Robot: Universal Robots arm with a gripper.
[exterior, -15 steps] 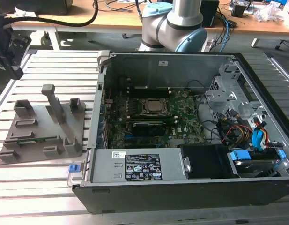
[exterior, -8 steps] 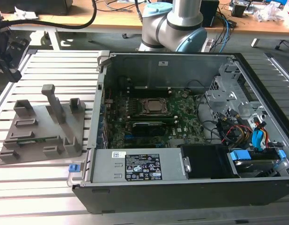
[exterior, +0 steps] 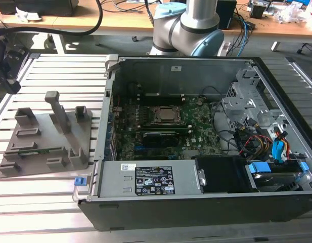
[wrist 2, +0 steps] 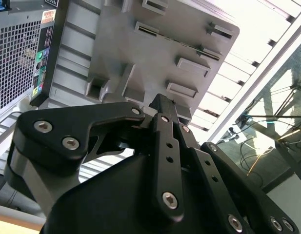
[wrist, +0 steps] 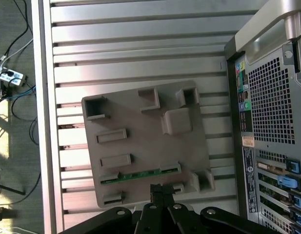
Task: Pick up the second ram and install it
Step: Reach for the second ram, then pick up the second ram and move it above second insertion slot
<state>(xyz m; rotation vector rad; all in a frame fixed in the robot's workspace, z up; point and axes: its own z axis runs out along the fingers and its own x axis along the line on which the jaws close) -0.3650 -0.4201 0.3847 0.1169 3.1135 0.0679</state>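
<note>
The bench [exterior: 39,202] is made of long silver metal slats. In the exterior view, the grey holder tray [exterior: 44,139] sits on the slats at the left of the frame. Little posts and slots stick up from it. Just beside the tray, the open computer case [exterior: 171,71] takes up the middle and right of the frame. The big green motherboard [exterior: 156,129] lies flat inside it. The base of the robot arm [exterior: 188,23] stands at the top middle. Behind it runs a wooden desk [exterior: 120,23] with cables on it. In the first wrist view, the floor next to the bench has wires and a white power strip [wrist: 9,77] on it.

The second ram [wrist: 135,174] is in the holder tray. It shows as a thin green strip along the tray side closest to the pincer, with a small grey holder at each end. Its long side runs almost the same way as the bench slats, only a bit slanted. One end points to the computer case. The other end points away from it, toward the bench edge.

The pincer [wrist: 162,189] [wrist 2: 162,102] hangs high over the tray, well away from the ram. In both wrist views its two black fingers are pressed together with nothing between them.
</note>
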